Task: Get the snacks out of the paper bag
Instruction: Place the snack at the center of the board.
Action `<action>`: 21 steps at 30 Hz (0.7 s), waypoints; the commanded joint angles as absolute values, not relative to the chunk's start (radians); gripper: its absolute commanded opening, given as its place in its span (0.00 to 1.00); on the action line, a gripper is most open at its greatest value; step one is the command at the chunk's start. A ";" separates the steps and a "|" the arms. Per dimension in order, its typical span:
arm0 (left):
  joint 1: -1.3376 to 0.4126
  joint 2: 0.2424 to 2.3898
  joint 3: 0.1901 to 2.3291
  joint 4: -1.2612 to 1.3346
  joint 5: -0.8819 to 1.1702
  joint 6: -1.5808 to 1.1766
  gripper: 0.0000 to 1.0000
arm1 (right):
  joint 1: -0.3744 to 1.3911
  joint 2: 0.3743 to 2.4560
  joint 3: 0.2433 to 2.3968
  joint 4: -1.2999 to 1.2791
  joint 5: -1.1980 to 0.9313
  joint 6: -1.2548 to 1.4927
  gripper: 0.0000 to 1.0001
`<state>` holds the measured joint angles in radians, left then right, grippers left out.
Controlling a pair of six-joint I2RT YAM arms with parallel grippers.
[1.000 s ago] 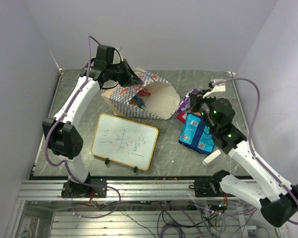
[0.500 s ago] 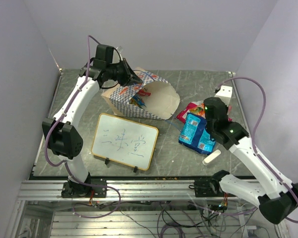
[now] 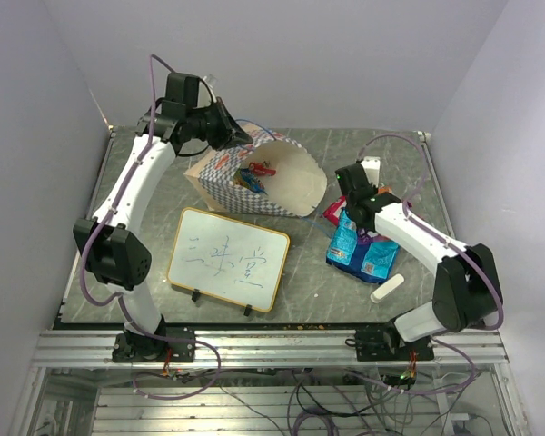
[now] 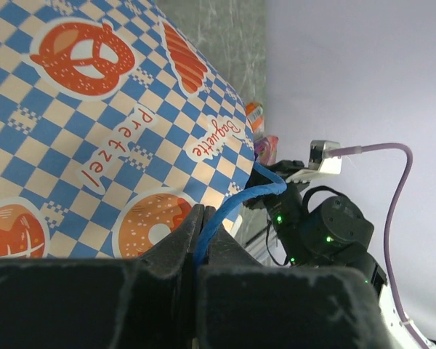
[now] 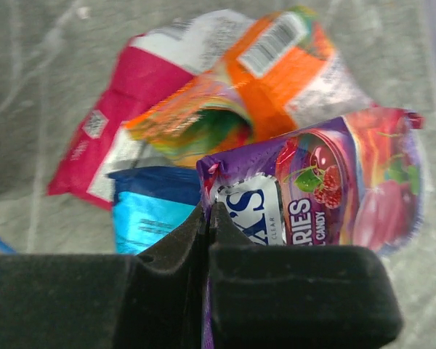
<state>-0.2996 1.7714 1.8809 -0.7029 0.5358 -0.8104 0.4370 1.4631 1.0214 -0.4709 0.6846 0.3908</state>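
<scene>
Lying on its side toward the back of the table (image 3: 395, 150), the bag (image 3: 286, 186) has its open mouth turned to the right, and a few snacks (image 3: 254, 174) show inside it, red and orange among them. The left gripper (image 3: 229, 132) is at the bag's upper back edge, with its jaws pressed together on the blue cord (image 4: 232, 206). In its wrist view the chequered paper with its pretzel prints fills the left side.

The other packets sit in a heap on the table, just right of the bag's mouth. The right gripper (image 5: 207, 217) hangs over that heap. Its jaws are closed and look to be pinching the left edge of the purple packet (image 5: 320, 185). The orange packet (image 5: 232, 94), with red and white on it, lies partly under the purple one. The blue packet (image 3: 359, 247) touches both, nearer the front.

A whiteboard (image 3: 227, 259) with blue writing stands propped in front of the bag, between it and the arm bases. A white eraser (image 3: 387, 289) lies near the front right edge, just beside the blue packet. The right arm's forearm reaches across above that packet and covers part of it from above.
</scene>
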 commanded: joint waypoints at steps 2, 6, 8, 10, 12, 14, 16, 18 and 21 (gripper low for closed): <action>-0.255 1.803 1.963 -0.760 0.469 -0.742 0.07 | 0.436 1.483 1.008 -0.260 0.439 0.441 0.00; -0.211 1.817 1.991 -0.740 0.464 -0.710 0.07 | 0.427 1.554 0.993 -0.267 0.419 0.494 0.23; -0.199 1.824 2.015 -0.732 0.465 -0.692 0.07 | 0.413 1.562 1.045 -0.320 0.443 0.487 0.46; -0.195 1.834 2.038 -0.724 0.473 -0.676 0.07 | 0.411 1.525 1.049 -0.321 0.470 0.453 0.57; -0.195 1.845 2.061 -0.726 0.467 -0.656 0.07 | 0.411 1.481 1.043 -0.302 0.473 0.409 0.63; -0.193 1.853 2.083 -0.736 0.457 -0.627 0.07 | 0.411 1.459 1.056 -0.300 0.456 0.372 0.66; -0.188 1.866 2.123 -0.766 0.413 -0.591 0.07 | 0.411 1.447 1.069 -0.289 0.419 0.334 0.68; -0.172 1.882 2.169 -0.791 0.382 -0.567 0.07 | 0.411 1.443 1.079 -0.258 0.358 0.304 0.70; -0.141 1.892 2.206 -0.769 0.358 -0.553 0.07 | 0.411 1.462 1.093 -0.219 0.236 0.301 0.72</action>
<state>-0.1848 1.8782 2.1384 -0.7670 0.4278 -0.6178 0.4141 1.4601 1.0576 -0.2878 0.3885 0.3500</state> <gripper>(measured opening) 0.075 0.709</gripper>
